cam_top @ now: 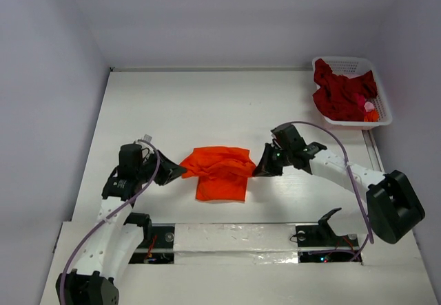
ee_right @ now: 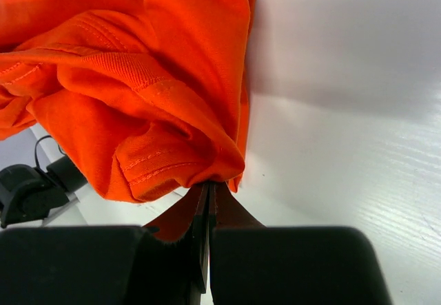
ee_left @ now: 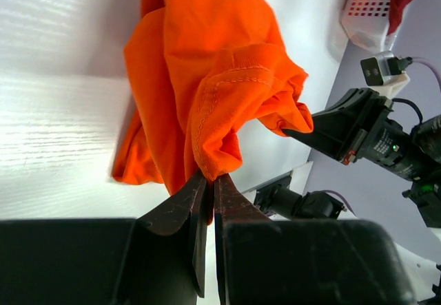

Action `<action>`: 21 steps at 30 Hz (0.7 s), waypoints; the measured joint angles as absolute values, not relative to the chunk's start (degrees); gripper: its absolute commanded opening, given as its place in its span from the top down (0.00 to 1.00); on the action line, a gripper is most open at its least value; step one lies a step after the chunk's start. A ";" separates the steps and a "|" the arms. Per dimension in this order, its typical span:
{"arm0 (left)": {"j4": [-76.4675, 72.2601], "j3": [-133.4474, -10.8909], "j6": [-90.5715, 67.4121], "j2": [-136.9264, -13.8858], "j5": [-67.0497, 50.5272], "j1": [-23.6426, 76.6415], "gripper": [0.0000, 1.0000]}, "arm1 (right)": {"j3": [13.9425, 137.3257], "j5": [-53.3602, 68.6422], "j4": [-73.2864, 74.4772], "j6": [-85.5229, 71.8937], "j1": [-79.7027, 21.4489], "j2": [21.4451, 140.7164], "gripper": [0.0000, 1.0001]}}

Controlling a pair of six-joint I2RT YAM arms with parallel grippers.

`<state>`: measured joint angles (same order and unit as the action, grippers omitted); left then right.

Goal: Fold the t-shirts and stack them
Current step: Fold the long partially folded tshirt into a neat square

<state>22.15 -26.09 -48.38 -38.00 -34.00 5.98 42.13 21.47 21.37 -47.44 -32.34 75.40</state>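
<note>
A bright orange t-shirt [cam_top: 219,173] hangs bunched between the two arms over the middle of the table, its lower part resting on the surface. My left gripper [cam_top: 178,171] is shut on its left edge, and in the left wrist view the fingertips [ee_left: 211,179] pinch a stitched hem of the orange cloth [ee_left: 207,64]. My right gripper [cam_top: 260,168] is shut on the right edge; its jaws [ee_right: 210,186] clamp a fold of the shirt [ee_right: 131,78]. A dark crimson t-shirt [cam_top: 339,93] lies crumpled in the basket.
The white latticed basket [cam_top: 383,102] stands at the back right corner, with small pink and orange items [cam_top: 370,110] beside the crimson cloth. A raised white strip [cam_top: 241,239] runs along the near edge. Walls enclose the table on three sides.
</note>
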 measured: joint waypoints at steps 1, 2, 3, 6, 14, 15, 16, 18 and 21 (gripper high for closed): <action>22.44 -25.74 -48.45 -38.00 -33.89 5.98 1.00 | 41.89 21.43 21.34 -47.44 -32.64 75.40 1.00; 22.72 -25.39 -48.51 -37.98 -33.76 5.98 1.00 | 41.71 21.37 21.30 -47.44 -32.91 75.37 1.00; 22.98 -25.04 -48.53 -37.87 -33.65 5.98 1.00 | 41.50 21.34 21.17 -47.44 -33.23 75.33 1.00; 24.36 -23.79 -48.53 -36.99 -33.15 5.98 1.00 | 40.86 20.86 20.88 -47.42 -34.33 75.33 1.00; 27.66 -18.94 -49.23 -34.30 -32.86 6.55 1.00 | 37.23 19.90 20.36 -47.66 -37.89 74.50 1.00; 27.88 -18.57 -49.41 -33.93 -32.97 6.68 0.99 | 36.97 19.90 20.32 -47.66 -38.13 74.50 1.00; 28.12 -18.28 -49.54 -33.69 -33.04 6.72 0.99 | 36.82 19.88 20.40 -47.64 -38.44 74.50 0.98; 28.56 -18.06 -49.80 -33.45 -33.41 6.90 0.99 | 36.71 19.88 20.53 -47.59 -38.92 74.50 0.87; 28.99 -17.30 -50.37 -32.88 -34.52 7.07 0.96 | 36.71 19.75 20.78 -47.18 -39.92 74.50 0.67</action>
<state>28.99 -17.30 -50.37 -32.88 -34.52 7.07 36.71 19.75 20.78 -47.18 -39.92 74.50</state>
